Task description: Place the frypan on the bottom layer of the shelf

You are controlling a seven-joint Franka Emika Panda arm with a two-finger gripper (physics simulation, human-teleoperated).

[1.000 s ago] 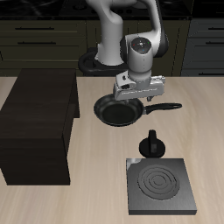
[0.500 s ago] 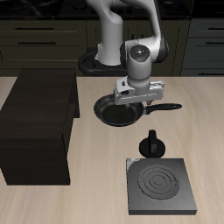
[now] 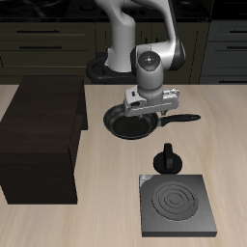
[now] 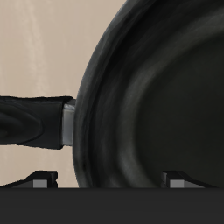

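Observation:
The round black frypan (image 3: 125, 123) lies on the table beside the shelf (image 3: 43, 135), its long handle (image 3: 183, 119) pointing away from the shelf. My gripper (image 3: 151, 108) hangs just above the pan where the handle joins the rim. In the wrist view the frypan (image 4: 157, 96) fills most of the frame, with the handle (image 4: 31, 122) running off to one side. My gripper (image 4: 112, 179) is open, its fingertips (image 4: 39, 179) standing apart on either side of the rim. Nothing is gripped. The shelf's open lower compartment faces the pan.
The stove's small black control knob (image 3: 168, 159) stands nearer the table's front edge than the pan. In front of it lies the grey burner plate (image 3: 177, 205). Dark kitchen cabinets (image 3: 48, 43) line the back.
The gripper has come down slightly over the pan's rim near the handle. The pan and the other things have not moved.

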